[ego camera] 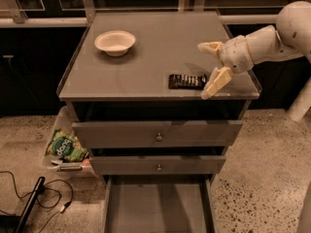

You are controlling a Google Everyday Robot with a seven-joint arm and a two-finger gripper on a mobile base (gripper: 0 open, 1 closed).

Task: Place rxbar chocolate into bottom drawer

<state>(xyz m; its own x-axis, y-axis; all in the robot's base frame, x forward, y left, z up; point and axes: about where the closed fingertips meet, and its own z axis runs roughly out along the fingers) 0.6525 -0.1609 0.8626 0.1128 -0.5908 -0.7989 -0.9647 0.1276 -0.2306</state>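
The rxbar chocolate [187, 81], a flat black bar, lies on the grey cabinet top [146, 67] near its front right edge. My gripper [206, 69] comes in from the right on a white arm, just right of the bar. It is open: one finger points up and left, the other points down past the front edge. It holds nothing and does not touch the bar. The bottom drawer [158, 210] is pulled out at the foot of the cabinet, and its grey floor shows bare.
A white bowl [115, 42] sits on the top at the back left. Two knobbed upper drawers [158, 135] are slightly ajar. A green snack bag [65, 147] lies in a bin left of the cabinet. Black cables [43, 198] trail on the floor.
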